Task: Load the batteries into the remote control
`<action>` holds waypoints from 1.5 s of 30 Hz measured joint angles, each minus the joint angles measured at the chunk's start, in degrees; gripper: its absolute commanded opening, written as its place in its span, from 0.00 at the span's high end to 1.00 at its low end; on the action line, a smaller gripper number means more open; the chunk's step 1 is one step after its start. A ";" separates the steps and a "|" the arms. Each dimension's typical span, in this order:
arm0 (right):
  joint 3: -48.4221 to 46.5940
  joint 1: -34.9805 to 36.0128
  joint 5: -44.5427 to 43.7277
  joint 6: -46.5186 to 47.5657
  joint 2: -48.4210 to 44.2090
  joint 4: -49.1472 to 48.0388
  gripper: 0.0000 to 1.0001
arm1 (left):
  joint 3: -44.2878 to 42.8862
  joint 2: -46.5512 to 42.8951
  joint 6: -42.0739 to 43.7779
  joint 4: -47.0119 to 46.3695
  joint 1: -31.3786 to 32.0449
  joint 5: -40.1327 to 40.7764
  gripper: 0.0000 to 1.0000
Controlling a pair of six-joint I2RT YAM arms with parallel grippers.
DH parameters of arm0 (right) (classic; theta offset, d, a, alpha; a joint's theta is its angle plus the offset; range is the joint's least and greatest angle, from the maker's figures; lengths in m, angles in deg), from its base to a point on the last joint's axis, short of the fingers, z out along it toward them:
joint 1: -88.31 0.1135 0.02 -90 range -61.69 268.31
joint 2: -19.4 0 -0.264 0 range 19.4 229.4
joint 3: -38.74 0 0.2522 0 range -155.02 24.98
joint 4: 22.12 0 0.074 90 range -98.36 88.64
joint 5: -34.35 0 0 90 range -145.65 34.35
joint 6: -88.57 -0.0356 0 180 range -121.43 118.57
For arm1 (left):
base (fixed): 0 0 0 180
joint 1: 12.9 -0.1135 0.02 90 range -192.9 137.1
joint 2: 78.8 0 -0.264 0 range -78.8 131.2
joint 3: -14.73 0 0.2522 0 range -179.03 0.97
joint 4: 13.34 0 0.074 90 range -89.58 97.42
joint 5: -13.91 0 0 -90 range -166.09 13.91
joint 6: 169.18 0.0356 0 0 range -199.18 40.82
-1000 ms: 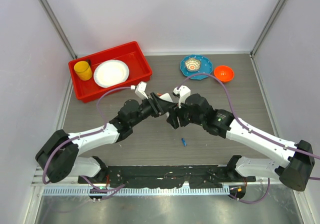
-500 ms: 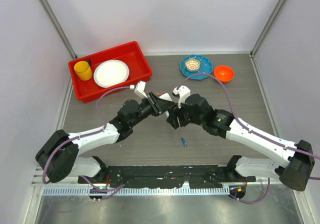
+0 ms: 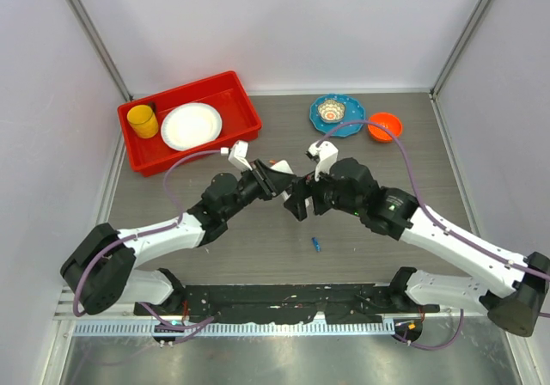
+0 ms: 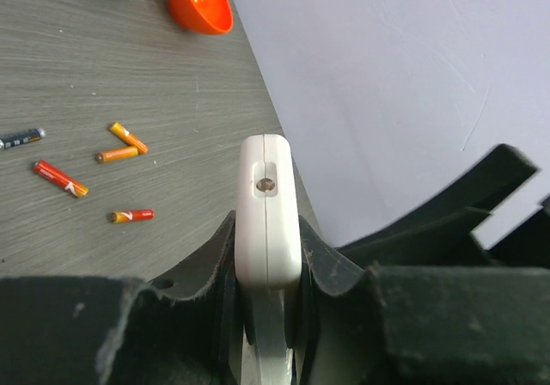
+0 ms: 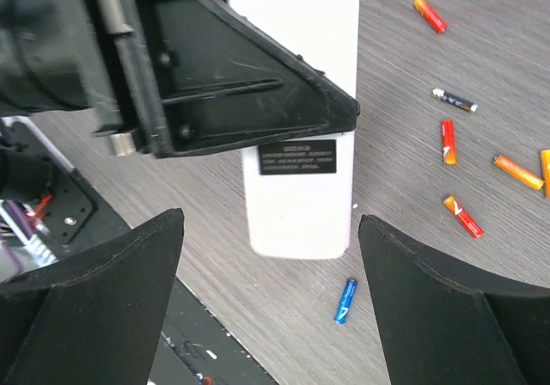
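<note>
A: Grey wood-grain table (image 3: 215, 256), white walls. What's seen nearest the bases?
B: One blue battery (image 3: 316, 244), loose on the table. Nothing's loaded yet, as far as can be judged.
A: Remote control (image 5: 301, 196)?
B: Mid-table, clamped by its front and back faces in the left gripper (image 4: 268, 252), labelled back shown. Cover on/off can't be told.
A: Right gripper (image 5: 271, 222)?
B: Spread wide, empty, hung just over the remote control.
A: Rest?
B: Orange-red batteries (image 5: 448, 142) and a dark battery (image 5: 454, 100) are scattered beyond; all left to be fitted. Red tray (image 3: 243, 92) and orange bowl (image 3: 384, 126) at back.
</note>
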 measured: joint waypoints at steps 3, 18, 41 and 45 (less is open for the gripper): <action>-1.05 0.00 0.46 -0.55 -2.99 1.03 0.11 | 0.00 -0.37 1.09 0.07 -0.33 1.16 1.00; 21.70 -3.15 -4.42 -26.84 -13.20 -21.59 0.16 | 11.13 -10.05 11.41 -12.48 -1.27 7.96 1.00; 27.78 -7.65 12.48 -47.30 1.73 -56.72 0.34 | 14.53 -12.26 10.67 -21.03 -1.27 13.07 1.00; 27.78 -7.82 12.68 -47.32 1.73 -56.83 0.36 | 14.56 -12.24 8.98 -21.38 -1.25 13.25 1.00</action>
